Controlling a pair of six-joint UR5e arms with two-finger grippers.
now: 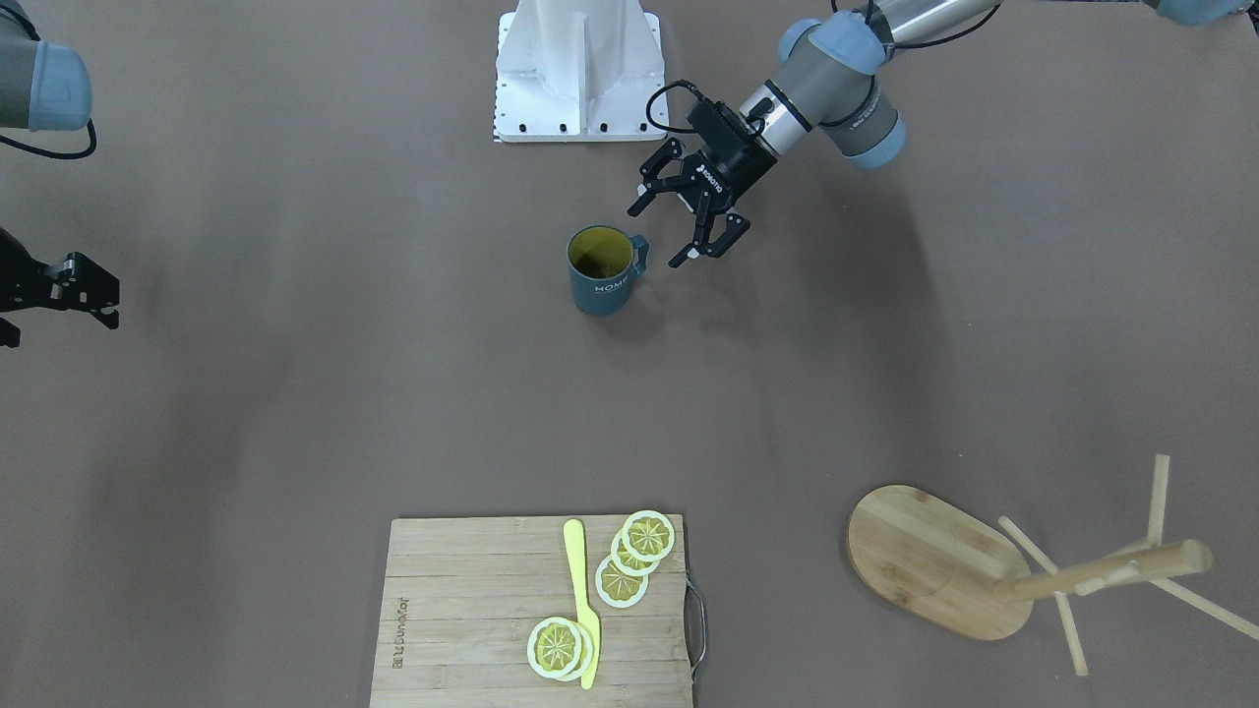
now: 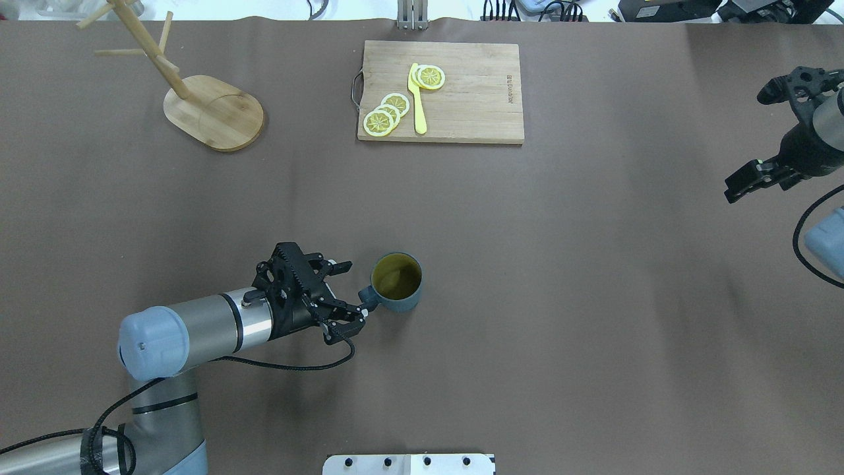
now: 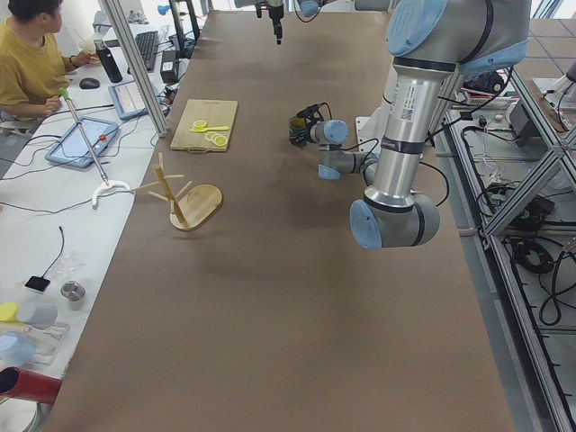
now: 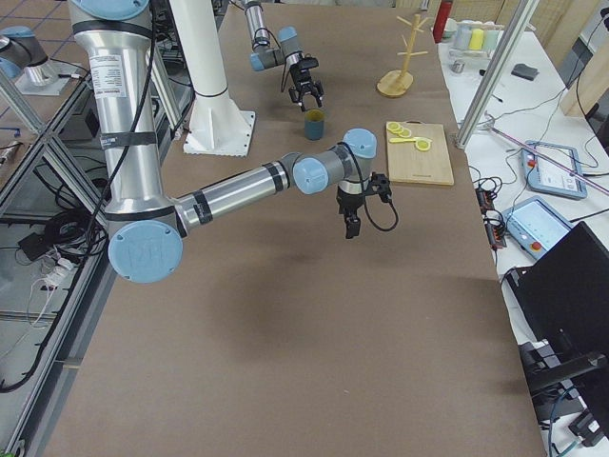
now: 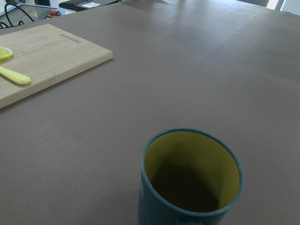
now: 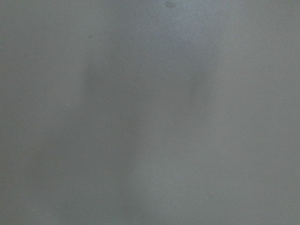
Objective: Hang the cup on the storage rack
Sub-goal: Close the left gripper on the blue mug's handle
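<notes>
The dark teal cup (image 1: 600,280) with white "HOME" lettering stands upright near the robot's base, its handle turned toward my left arm. It also shows in the overhead view (image 2: 395,282) and fills the bottom of the left wrist view (image 5: 190,180). My left gripper (image 1: 657,236) is open and low, its fingers on either side of the handle without closing on it; it shows in the overhead view too (image 2: 349,295). The bamboo storage rack (image 1: 934,560) stands upright at the far corner on my left (image 2: 214,112), empty. My right gripper (image 2: 748,142) is open and empty, far off on my right.
A slatted wooden cutting board (image 2: 475,99) with lemon slices (image 2: 386,113) and a yellow knife (image 2: 417,99) lies at the far edge. The white robot base mount (image 1: 578,69) is close behind the cup. An operator sits beyond the table's far side (image 3: 31,54).
</notes>
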